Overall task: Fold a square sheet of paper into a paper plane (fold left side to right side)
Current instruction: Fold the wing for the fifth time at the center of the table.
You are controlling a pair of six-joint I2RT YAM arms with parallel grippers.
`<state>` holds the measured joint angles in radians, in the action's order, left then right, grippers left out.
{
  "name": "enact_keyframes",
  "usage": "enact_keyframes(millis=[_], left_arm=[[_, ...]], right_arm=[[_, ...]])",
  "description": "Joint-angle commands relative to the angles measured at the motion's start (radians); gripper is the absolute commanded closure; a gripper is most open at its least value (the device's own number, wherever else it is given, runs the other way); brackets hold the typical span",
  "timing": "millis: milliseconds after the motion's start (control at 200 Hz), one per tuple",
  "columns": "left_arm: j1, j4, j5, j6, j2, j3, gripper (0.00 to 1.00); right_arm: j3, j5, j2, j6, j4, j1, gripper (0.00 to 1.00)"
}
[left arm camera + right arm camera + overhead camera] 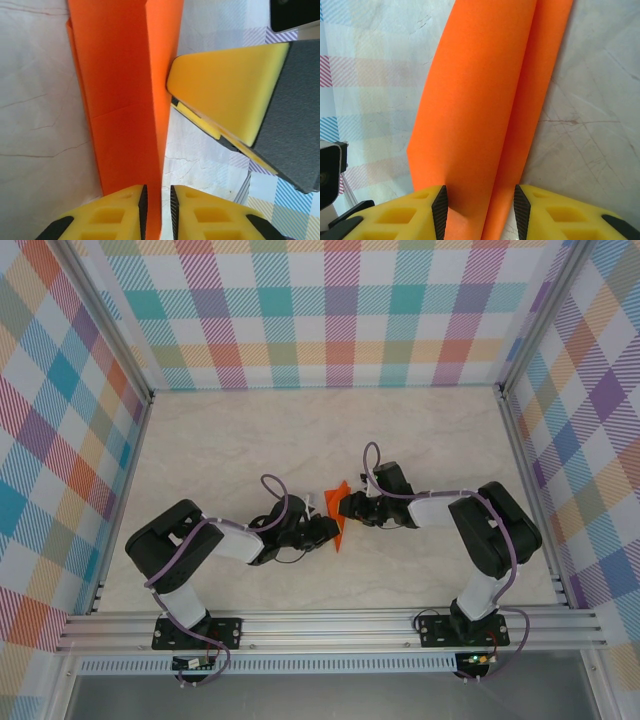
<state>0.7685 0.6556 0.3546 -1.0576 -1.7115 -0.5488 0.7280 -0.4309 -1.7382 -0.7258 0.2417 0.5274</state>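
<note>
The sheet of paper [340,514] is bright orange and folded into a narrow, layered dart lying on the table between the two arms. My left gripper [330,531] is at its near end. In the left wrist view the paper [125,90] runs up from my left gripper [157,192], whose jaws stand slightly apart: one edge lies against the left pad and a slim gap shows at the right pad. My right gripper [345,506] is at the far end. Its jaws [480,196] stand open astride the paper [485,100]. A right fingertip [225,90] touches the paper's edge.
The pale marbled table [300,440] stretches back to checked walls on three sides. An aluminium rail [330,625] carrying both arm bases runs along the near edge. Both arms bend inward and their wrists sit close together over the paper.
</note>
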Motion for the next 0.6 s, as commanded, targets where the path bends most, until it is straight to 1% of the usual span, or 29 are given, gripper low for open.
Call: enact_keyframes(millis=[0, 190, 330, 470, 595], left_arm=[[-0.015, -0.02, -0.014, 0.015, 0.038, 0.018, 0.76], [-0.028, -0.041, -0.015, 0.026, 0.09, 0.037, 0.7], [-0.058, -0.075, -0.01, 0.033, 0.154, 0.057, 0.58], [-0.134, -0.157, 0.004, 0.059, 0.22, 0.055, 0.47], [-0.195, -0.181, 0.069, 0.091, 0.198, -0.004, 0.46]], right_arm=[[0.013, 0.013, -0.039, 0.012, -0.025, 0.007, 0.58], [0.016, 0.01, -0.043, 0.011, -0.025, 0.007, 0.58], [0.016, 0.011, -0.042, 0.012, -0.027, 0.007, 0.58], [0.015, 0.011, -0.039, 0.016, -0.034, 0.007, 0.58], [0.015, 0.013, -0.038, 0.018, -0.039, 0.008, 0.58]])
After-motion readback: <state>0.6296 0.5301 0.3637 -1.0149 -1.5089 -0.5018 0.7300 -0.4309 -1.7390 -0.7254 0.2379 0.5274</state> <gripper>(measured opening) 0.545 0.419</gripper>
